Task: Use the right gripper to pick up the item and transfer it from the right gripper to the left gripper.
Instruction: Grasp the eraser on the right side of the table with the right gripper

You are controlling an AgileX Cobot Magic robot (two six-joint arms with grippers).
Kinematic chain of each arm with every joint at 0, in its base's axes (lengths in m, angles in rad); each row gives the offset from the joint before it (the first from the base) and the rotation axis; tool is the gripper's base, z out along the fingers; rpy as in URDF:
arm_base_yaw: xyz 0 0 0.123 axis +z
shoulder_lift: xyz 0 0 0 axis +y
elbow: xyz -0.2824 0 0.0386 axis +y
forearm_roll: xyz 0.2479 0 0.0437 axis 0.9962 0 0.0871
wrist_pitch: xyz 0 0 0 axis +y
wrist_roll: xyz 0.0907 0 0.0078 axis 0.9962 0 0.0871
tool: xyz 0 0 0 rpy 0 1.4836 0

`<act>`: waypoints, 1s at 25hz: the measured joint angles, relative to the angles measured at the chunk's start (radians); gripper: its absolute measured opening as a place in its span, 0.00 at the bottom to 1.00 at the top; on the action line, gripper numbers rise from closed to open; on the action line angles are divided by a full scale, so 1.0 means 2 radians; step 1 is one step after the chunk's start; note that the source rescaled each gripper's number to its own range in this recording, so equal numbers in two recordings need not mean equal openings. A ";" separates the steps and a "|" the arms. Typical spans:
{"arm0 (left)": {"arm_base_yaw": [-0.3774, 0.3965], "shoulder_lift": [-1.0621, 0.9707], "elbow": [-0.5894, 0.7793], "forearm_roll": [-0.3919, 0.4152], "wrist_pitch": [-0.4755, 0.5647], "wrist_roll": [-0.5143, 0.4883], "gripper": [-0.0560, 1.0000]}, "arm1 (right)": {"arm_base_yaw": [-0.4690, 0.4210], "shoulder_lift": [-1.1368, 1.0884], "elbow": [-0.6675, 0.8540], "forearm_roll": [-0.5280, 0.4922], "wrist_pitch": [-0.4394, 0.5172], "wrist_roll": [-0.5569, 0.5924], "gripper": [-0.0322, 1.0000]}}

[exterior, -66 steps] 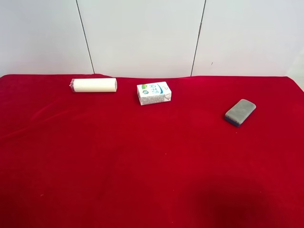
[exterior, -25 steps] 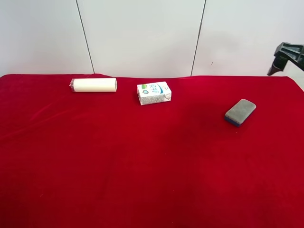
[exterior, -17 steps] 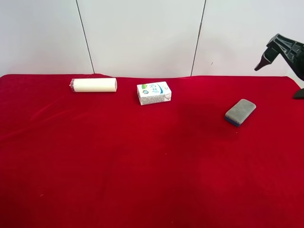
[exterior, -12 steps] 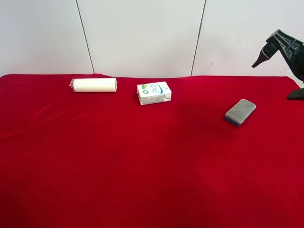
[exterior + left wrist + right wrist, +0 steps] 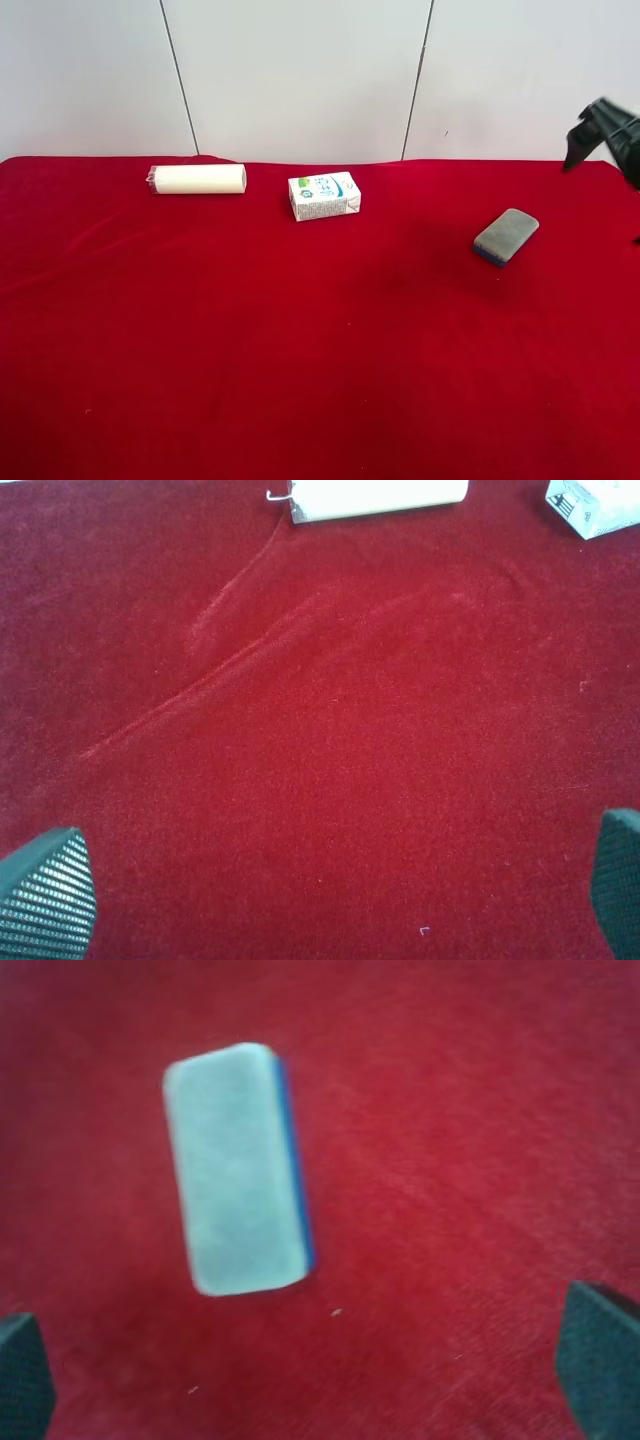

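- Right gripper (image 5: 310, 1370): in its wrist view, two blunt, flat-sided finger ends, near-black with a bluish-green cast; blurred, so no surface detail can be told.
- The same gripper in the exterior high view: a black, angular outline cut off by the picture's right edge, narrowing to a pointed tip.
- Left gripper (image 5: 330, 890): two dark finger ends with rounded corners; one inner face carries a fine, regular ribbed grid, grey-green on black, while the other looks plain and darker.
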State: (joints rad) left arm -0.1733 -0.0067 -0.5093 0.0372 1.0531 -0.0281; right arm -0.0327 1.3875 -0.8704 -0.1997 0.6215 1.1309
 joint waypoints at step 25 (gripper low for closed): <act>0.000 0.000 0.000 0.000 0.000 0.000 1.00 | 0.000 0.224 -0.107 0.129 -0.039 -0.106 1.00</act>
State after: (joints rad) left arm -0.1733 -0.0067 -0.5093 0.0372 1.0540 -0.0281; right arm -0.0327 1.8357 -1.0839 0.0584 0.5429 0.9190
